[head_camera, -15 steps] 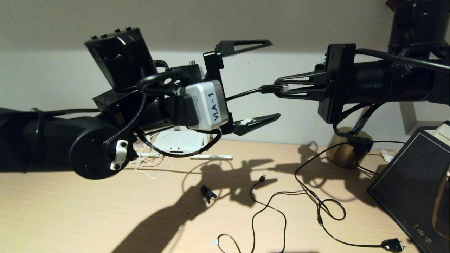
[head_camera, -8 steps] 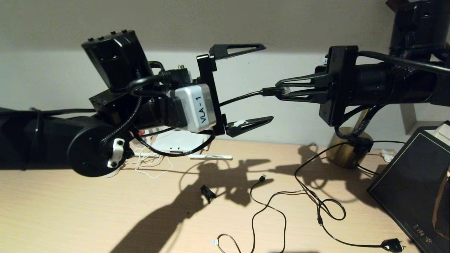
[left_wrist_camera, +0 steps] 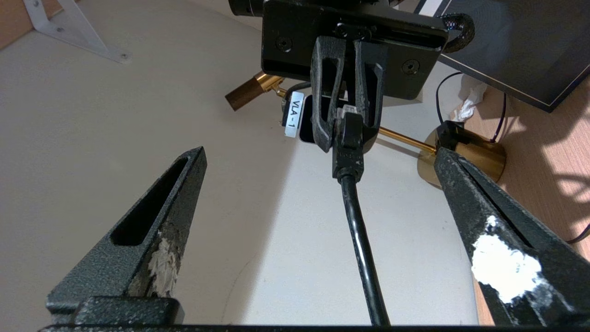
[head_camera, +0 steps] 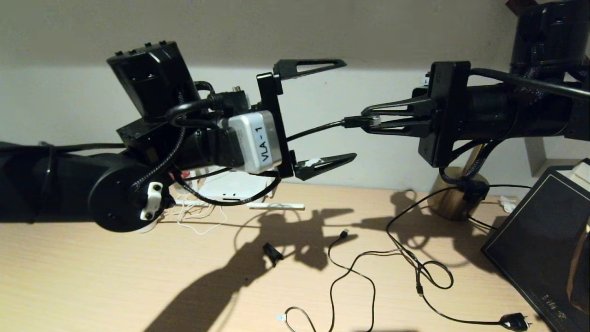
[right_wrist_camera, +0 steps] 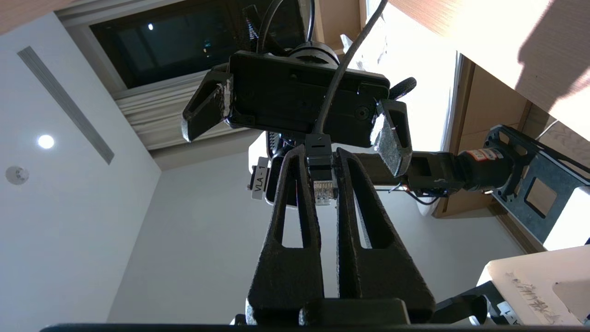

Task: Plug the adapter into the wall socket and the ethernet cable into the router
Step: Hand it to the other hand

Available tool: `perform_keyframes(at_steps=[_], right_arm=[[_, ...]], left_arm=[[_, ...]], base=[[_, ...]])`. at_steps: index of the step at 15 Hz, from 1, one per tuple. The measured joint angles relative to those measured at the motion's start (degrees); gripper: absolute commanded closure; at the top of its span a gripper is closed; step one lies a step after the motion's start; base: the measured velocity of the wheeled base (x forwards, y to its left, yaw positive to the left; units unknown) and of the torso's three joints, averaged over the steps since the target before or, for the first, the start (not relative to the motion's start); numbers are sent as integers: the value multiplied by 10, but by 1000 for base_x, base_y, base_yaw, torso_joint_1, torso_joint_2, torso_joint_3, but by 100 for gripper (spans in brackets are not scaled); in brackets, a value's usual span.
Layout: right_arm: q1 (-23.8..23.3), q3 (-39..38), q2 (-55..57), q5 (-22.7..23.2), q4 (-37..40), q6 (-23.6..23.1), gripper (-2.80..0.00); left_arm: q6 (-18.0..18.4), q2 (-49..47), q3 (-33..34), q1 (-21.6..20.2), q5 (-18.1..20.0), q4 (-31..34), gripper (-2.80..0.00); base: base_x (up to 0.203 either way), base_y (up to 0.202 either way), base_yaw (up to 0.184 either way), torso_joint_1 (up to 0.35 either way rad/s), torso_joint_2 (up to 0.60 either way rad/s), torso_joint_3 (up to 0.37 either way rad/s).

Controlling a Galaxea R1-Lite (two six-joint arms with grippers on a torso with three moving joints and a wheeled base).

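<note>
Fingers of the right gripper (head_camera: 368,121) pinch the ethernet cable (head_camera: 357,121) at its connector, holding it level above the tabletop (head_camera: 92,276). Facing it, the left gripper (head_camera: 348,109) stands spread wide around the cord without touching, likely for a handover, since the router (head_camera: 233,184) lies behind the left arm.

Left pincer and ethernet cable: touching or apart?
Apart. The left wrist view shows the left pincer spread wide, with the ethernet cable running between its fingers, clear of both.

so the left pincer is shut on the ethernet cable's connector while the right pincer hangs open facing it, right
No, the sides are swapped. The right pincer is shut on the ethernet cable at its connector, and the left pincer hangs open facing it. The head view shows it.
</note>
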State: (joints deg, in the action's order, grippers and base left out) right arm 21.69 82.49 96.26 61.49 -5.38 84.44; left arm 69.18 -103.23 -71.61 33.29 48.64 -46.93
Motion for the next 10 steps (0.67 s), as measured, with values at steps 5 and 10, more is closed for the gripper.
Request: perform_keyframes(at_steps=[5,10], right_arm=[[0,-1,0,0,-1,-1,0],[0,-1,1,-2,-1,-1,0]], left_arm=[[-1,0,0,0,-1,0,-280],[-1,0,0,1,-2,0,0]], base=[[0,0,0,0,0,0],[0,0,0,0,0,0]])
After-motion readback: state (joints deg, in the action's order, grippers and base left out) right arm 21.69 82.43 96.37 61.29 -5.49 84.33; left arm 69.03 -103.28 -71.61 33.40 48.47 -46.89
